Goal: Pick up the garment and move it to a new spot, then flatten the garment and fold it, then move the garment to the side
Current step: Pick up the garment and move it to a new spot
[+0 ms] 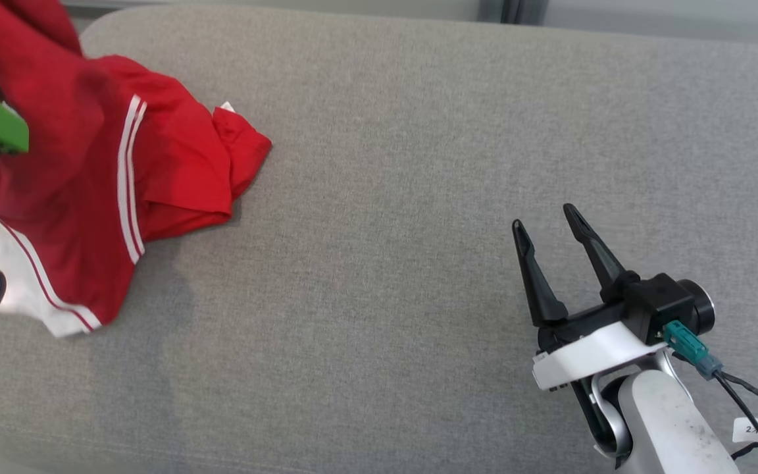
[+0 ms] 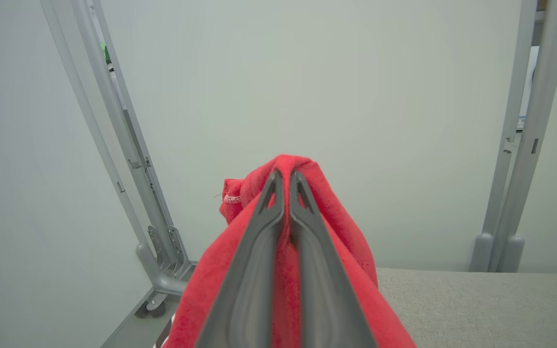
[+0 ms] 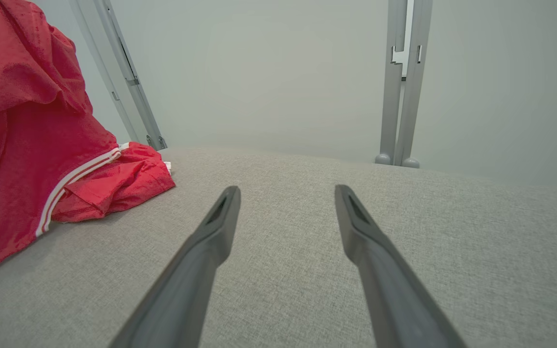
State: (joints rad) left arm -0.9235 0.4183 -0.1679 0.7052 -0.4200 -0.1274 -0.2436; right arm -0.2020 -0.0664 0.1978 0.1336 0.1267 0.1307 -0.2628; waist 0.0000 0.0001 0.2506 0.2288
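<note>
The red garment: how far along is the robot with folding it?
Grasping looks done: the left fingers are shut on the red garment. Lifting is in hand: part hangs raised, the rest lies crumpled on the grey cushion. Moving, flattening, folding and setting aside remain; the right fingers are open and empty.

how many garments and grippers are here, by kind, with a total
red garment: 1
grippers: 2 (left gripper shut on the red garment, right gripper open over the grey surface)
total: 3
</note>
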